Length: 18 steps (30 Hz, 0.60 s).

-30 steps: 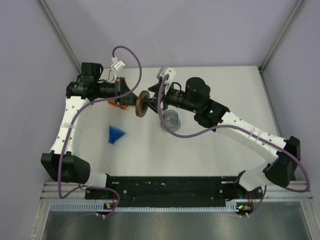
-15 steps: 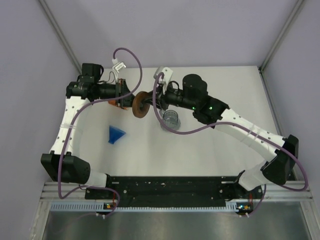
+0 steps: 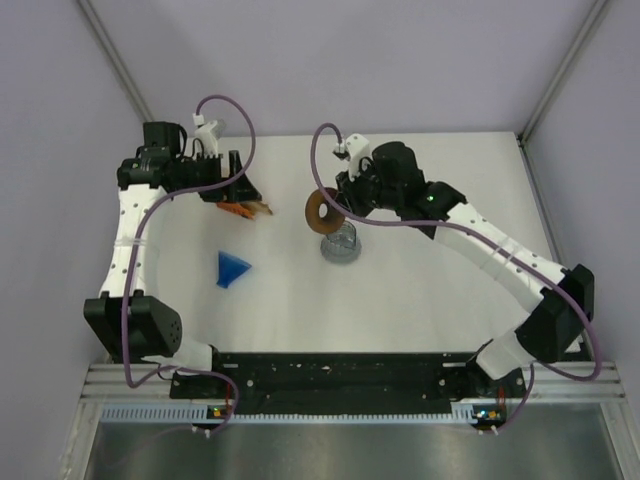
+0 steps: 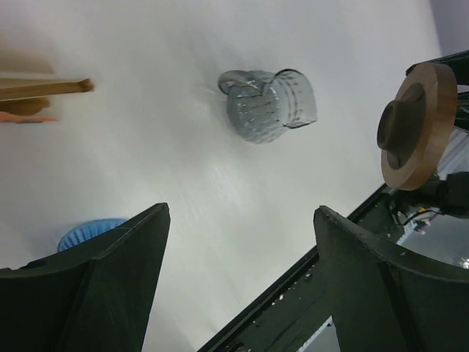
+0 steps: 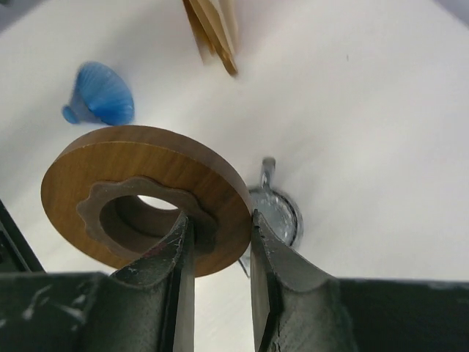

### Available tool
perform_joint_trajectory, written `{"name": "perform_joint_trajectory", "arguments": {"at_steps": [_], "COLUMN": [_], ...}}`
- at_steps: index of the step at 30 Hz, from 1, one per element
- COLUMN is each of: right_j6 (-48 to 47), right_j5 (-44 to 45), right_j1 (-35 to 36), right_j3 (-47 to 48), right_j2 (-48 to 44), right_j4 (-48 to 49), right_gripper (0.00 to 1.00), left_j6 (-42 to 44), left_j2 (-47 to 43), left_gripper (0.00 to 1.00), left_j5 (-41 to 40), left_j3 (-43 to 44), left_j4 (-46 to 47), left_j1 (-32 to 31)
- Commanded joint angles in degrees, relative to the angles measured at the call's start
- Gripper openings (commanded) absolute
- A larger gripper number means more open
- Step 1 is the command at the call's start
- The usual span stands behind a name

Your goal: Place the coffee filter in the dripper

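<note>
Over the white table (image 3: 420, 290), the left gripper (image 4: 242, 211) stands wide apart with nothing in it — the right gripper (image 5: 218, 220) is clamped on the brown ring (image 3: 322, 209) above the grey mug (image 3: 341, 243). The blue dripper (image 3: 232, 269) lies on its side, alone. Some tan papers (image 3: 245, 208) lie near the left gripper.

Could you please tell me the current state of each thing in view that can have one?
left gripper: open, empty.
right gripper: shut on the brown ring.
brown ring: held in the air, near the mug.
dripper: lying on its side, no filter in it.
mug: upright.
tan papers: stacked, held by neither gripper.
</note>
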Motion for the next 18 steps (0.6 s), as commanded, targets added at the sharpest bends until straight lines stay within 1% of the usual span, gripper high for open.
{"name": "perform_joint_trajectory", "arguments": {"at_steps": [1, 3, 8, 10, 13, 18], "right_j6": [0.3, -0.5, -1.4, -1.7, -1.5, -2.0], "right_j5": [6.4, 8.5, 13.4, 14.3, 12.2, 12.0], "right_j1": [-1.5, -1.5, -1.5, -1.5, -1.4, -1.5], "right_j3": [8.7, 14.6, 29.1, 33.4, 39.1, 44.6], "right_j2": [6.9, 11.4, 21.9, 25.0, 29.6, 35.8], "right_j4": [-15.2, -23.4, -36.4, -39.7, -42.9, -45.8], "right_gripper": [0.0, 0.0, 0.0, 0.0, 0.0, 0.0], "left_j6": [0.4, 0.6, 0.8, 1.0, 0.7, 0.6], "left_j2": [-0.6, -0.9, -1.3, -1.4, -1.6, -1.5], "left_gripper": [0.85, 0.85, 0.83, 0.83, 0.83, 0.83], "left_j5": [-10.2, -10.1, -10.0, -10.2, -10.1, -9.5], "left_j3": [1.1, 0.5, -0.6, -0.9, -1.3, -1.2], "left_j4": [2.6, 3.0, 3.2, 3.2, 3.7, 3.3], "left_j1": [-0.1, -0.1, -0.1, -0.1, -0.1, 0.0]}}
